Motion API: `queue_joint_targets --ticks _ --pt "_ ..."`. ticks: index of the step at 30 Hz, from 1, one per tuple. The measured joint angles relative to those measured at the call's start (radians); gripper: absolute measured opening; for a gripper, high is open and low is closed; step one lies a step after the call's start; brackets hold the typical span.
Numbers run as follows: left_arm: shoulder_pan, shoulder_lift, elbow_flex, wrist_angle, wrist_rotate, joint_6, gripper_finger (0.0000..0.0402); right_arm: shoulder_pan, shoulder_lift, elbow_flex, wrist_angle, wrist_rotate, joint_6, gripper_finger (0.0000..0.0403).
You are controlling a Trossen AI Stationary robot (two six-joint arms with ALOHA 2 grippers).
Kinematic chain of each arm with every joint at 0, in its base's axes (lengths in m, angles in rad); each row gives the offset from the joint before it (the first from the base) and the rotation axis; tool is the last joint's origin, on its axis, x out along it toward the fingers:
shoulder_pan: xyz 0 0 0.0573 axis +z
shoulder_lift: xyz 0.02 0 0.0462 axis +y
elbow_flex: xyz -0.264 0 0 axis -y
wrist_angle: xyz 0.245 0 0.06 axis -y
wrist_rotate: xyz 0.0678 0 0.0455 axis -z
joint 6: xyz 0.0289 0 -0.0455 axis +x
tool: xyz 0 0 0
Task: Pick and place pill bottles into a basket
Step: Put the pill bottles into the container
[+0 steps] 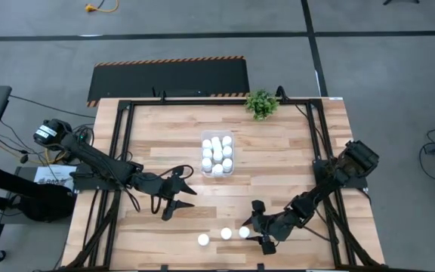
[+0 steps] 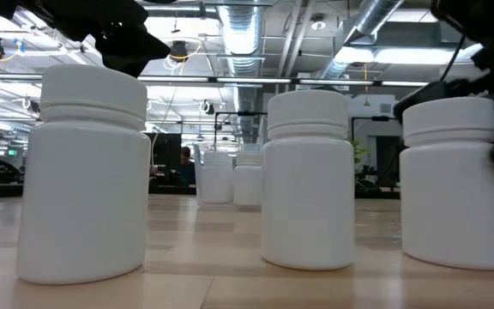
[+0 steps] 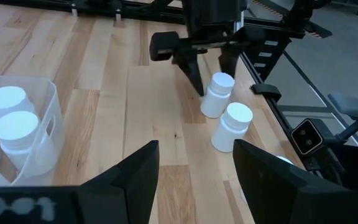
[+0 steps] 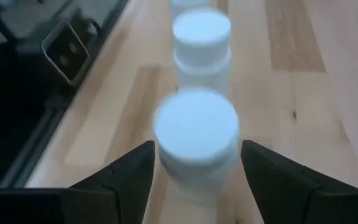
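Straddling pill bottle [image 1: 244,232]: right gripper [image 1: 257,230]

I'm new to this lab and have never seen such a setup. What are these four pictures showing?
Two robot arms work at a wooden table. One picture looks down from above, one looks level across the tabletop, and two come from cameras on the wrists. A clear basket holds several white pill bottles; three more stand in a row near the front edge. The right gripper is open around the end bottle, not yet gripping it. The left gripper waits open, holding nothing. A small plant stands at the back.
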Motion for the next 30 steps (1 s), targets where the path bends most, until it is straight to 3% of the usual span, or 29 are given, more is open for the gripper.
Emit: queue_joint_targets --ticks 30 --pt "0.000 0.000 0.000 0.000 0.000 -0.006 0.0194 -0.010 0.011 0.001 0.088 0.012 -0.115 0.0234"
